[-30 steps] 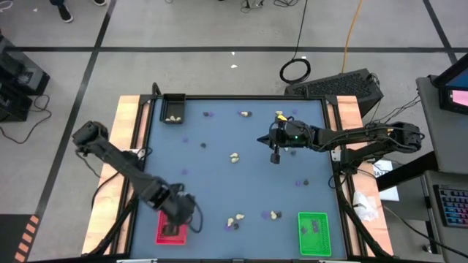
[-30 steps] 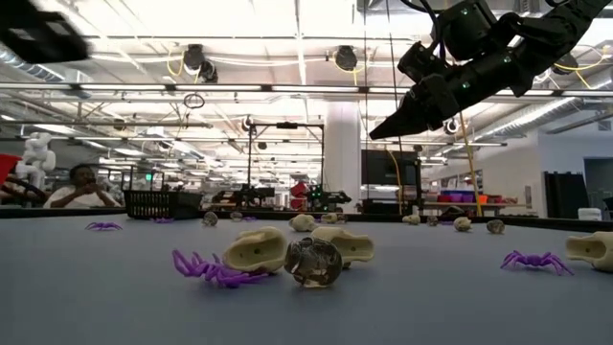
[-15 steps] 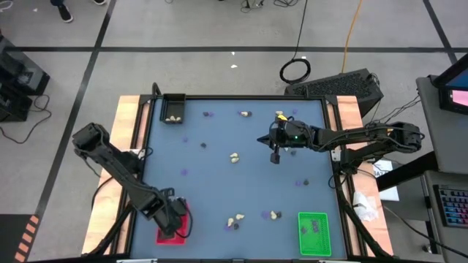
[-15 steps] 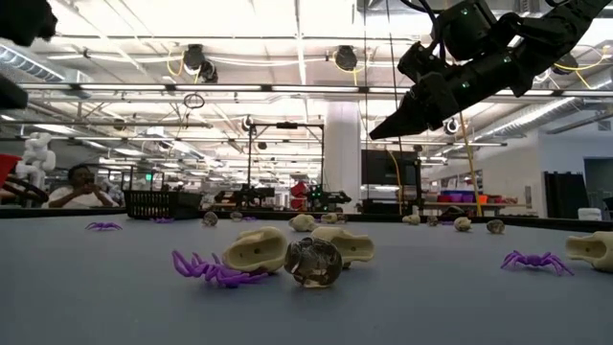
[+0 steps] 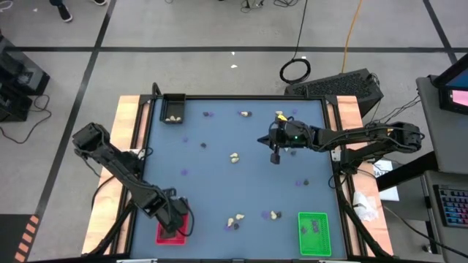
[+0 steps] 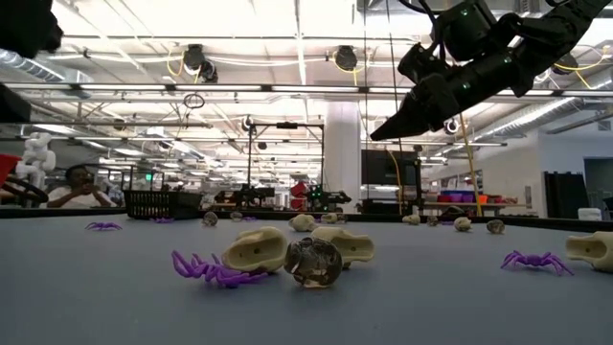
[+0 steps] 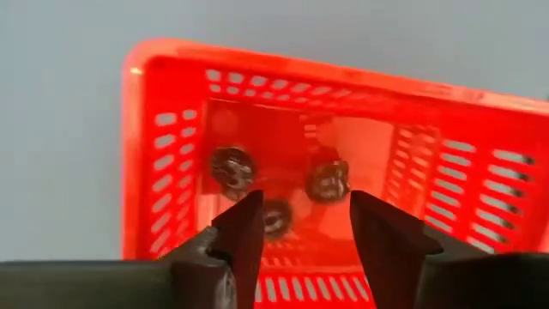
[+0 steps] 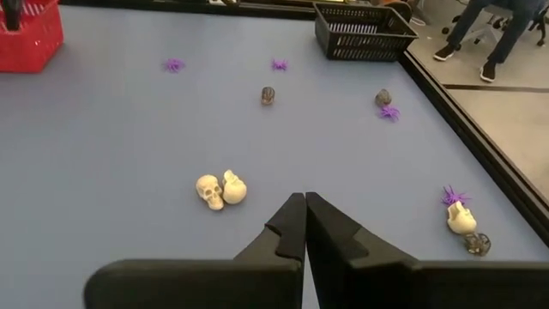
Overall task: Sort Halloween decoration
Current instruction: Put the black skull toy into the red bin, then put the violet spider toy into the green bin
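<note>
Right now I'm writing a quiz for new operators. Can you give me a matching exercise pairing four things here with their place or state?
Things:
1. red tray
2. green tray
3. left tool
4. right tool

Places or states:
A. shut, hanging above the middle of the table
B. open, hanging over dark skulls in a tray
C. near corner on the right arm's side
D. near corner on the left arm's side

Pairs: 1-D, 2-C, 3-B, 4-A
</note>
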`<state>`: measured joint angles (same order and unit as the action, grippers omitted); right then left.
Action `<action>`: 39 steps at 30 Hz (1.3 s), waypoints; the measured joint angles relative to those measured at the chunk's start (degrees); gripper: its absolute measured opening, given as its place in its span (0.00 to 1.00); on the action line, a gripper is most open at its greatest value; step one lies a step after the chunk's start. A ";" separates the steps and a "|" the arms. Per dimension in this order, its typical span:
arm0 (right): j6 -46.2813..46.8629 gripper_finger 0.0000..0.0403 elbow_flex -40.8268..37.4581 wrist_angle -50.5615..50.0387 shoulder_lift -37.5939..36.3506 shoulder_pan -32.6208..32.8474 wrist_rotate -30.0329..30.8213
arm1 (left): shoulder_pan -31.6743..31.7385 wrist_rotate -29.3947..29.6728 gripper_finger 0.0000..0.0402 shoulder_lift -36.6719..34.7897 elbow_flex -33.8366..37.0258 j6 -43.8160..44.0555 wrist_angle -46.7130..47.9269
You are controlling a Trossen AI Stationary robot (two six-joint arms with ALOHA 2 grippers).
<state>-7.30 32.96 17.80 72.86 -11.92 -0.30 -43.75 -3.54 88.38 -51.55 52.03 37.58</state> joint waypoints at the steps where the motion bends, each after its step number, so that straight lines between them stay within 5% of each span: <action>1: -0.17 0.00 0.00 -0.40 0.00 0.00 0.00 | 0.00 -0.60 0.43 0.00 -0.68 -0.39 1.08; 9: -0.02 0.00 0.00 -0.56 -0.22 1.67 0.05 | 0.86 -0.10 0.38 -0.31 -10.69 -9.04 18.13; 15: -0.80 0.00 -0.01 -1.01 -0.22 5.49 0.24 | 8.32 3.23 0.25 -1.87 -13.66 -21.54 17.41; 24: -0.10 0.00 -2.02 2.36 -0.22 9.00 0.44 | 25.22 4.93 0.01 -2.21 -13.66 -43.77 8.24; 39: 3.61 0.00 -8.25 11.17 -0.22 9.05 0.68 | 46.10 1.68 0.00 7.47 -13.64 -56.00 -10.69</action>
<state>-3.68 24.71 28.97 72.64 -2.87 0.38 2.35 -1.86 95.85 -65.19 -3.97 26.89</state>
